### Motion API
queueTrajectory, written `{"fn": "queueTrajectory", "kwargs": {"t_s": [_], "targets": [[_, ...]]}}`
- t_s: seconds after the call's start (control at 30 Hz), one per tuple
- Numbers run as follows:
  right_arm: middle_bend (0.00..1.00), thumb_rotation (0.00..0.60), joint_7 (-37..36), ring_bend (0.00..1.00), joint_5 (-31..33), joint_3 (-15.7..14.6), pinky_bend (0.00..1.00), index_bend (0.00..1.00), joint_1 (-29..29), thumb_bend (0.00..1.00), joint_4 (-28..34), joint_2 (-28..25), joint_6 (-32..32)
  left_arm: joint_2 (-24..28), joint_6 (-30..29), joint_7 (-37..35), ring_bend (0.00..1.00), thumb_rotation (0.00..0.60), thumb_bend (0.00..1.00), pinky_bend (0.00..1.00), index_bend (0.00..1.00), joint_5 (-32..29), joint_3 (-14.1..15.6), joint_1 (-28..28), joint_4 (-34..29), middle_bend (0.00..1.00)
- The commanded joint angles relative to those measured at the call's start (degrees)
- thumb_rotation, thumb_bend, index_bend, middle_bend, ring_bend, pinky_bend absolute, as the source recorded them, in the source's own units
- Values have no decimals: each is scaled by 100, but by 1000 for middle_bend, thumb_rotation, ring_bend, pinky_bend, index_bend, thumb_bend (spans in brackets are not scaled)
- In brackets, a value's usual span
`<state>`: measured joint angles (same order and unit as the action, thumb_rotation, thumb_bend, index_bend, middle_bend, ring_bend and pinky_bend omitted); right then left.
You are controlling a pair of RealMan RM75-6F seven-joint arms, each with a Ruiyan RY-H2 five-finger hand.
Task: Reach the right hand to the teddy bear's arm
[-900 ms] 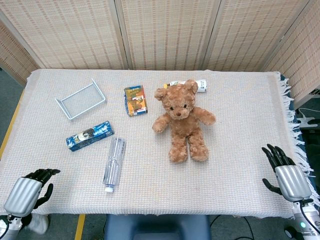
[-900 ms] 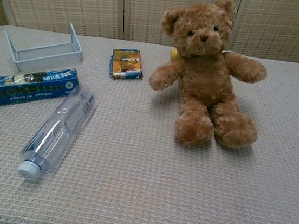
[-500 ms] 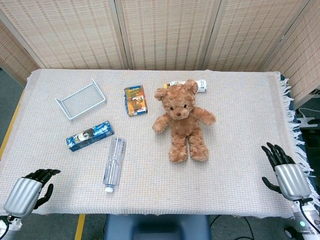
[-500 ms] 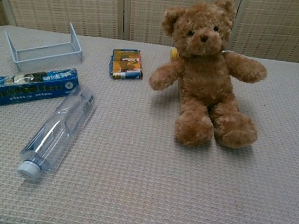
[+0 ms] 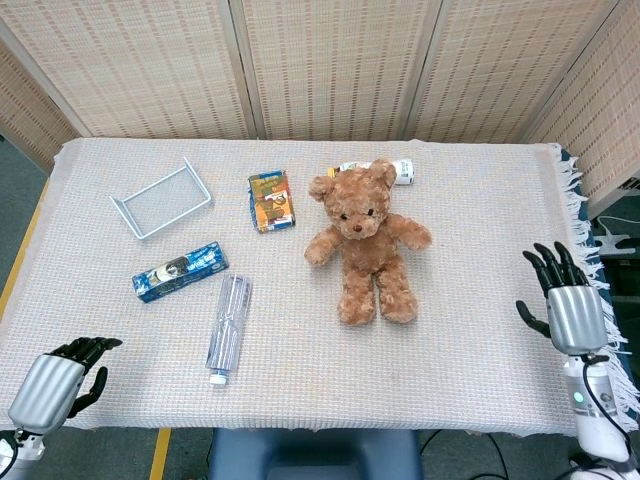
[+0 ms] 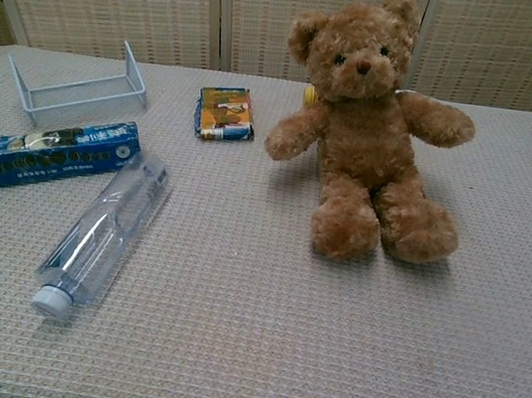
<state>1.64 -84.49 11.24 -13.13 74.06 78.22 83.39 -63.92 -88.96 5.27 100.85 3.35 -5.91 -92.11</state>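
1. Centrally, the teddy bear (image 5: 361, 243) sits upright on the cloth-covered table (image 5: 480, 220), a little right of the middle, legs stretched toward the robot and both arms held out sideways. The arm on the robot's right (image 5: 413, 234) sticks out clear of the body, which would leave it open to an approach from that side.
2. Just behind the bear's head lies a small bottle with a white label (image 5: 399, 170), partly hidden by the head.
3. A colourful snack packet (image 5: 270, 200) lies flat near the bear's other arm, not touching it.
4. A clear plastic bottle (image 5: 229, 327) lies on its side, cap toward the front edge; a blue box (image 5: 180, 270) lies just beside it, and a white wire rack (image 5: 160, 198) stands further back.
5. The right hand (image 5: 560, 297) hovers at the table's right edge, well apart from the bear, fingers spread, pointing away from the robot and holding nothing. Judgement: the reach has barely begun.
6. The left hand (image 5: 58, 381) rests off the front-left corner, fingers curled in and gripping nothing, seemingly parked out of the way.
7. Change from the earlier head view: the right hand has risen and moved slightly forward, its palm turned more upright; bear, clutter and left hand are unmoved.
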Motion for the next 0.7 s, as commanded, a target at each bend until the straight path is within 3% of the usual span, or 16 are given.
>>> {"fn": "queueTrajectory", "kwargs": {"t_s": [0.03,0.23,0.5,0.7], "targets": [[108,600,-60,18,308,313,276,158,-569,142,-701,504,-594,-12,42,22,343,600,572,598,294,-38,-8,-8,-14,366],[108,600,-301,18,260,249,276,159,-983,142,-1193,881,-1024,2,148,94,343,600,573,598,295,-109,8,-20,-42,367],[125,600,-214,18,158,293,276,256,-1364,143,-1616,1374,-965,19,70,21,344,600,573,598,295,-96,4,6,-33,367],[125,600,-105,18,259,397,276,274,-1641,142,-2084,1751,-1057,25,75,9,344,600,572,598,295,-87,8,2,-34,367]]}}
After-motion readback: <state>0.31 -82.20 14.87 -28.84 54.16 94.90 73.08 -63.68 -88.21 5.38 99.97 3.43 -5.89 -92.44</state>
